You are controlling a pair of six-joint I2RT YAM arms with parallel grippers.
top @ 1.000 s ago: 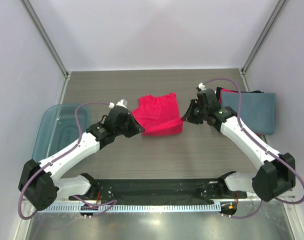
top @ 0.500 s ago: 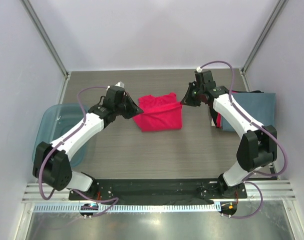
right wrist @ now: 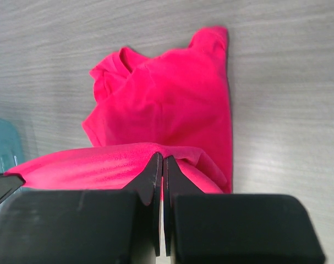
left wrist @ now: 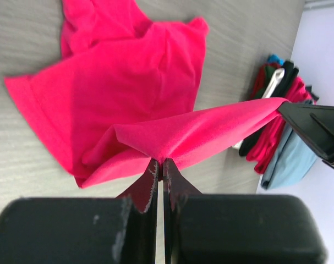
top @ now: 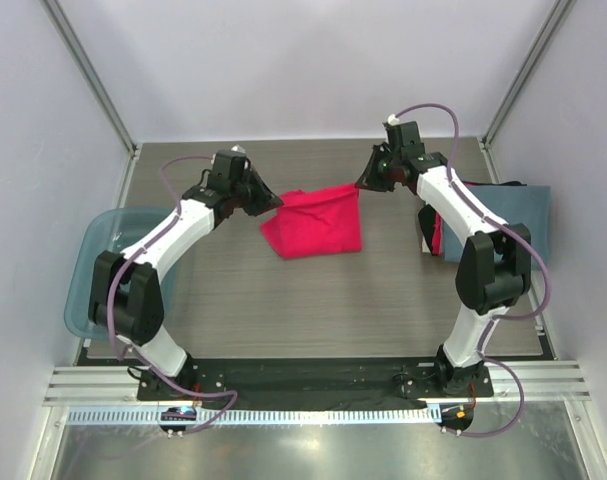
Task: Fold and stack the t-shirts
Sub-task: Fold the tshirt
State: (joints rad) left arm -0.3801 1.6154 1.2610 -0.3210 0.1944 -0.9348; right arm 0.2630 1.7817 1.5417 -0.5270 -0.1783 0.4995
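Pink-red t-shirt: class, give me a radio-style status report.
Left gripper shut on pink-red t-shirt, right gripper likewise. One edge held taut between them, rest lying on table. Folded stack sits apart at right; nothing in the way.

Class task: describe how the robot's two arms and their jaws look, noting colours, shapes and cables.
Both the left arm and right arm have smooth white links joined by bulky black joints. A thin mauve cable loops along each. The jaws are matte black, blocky at the root, tapering to thin tips.
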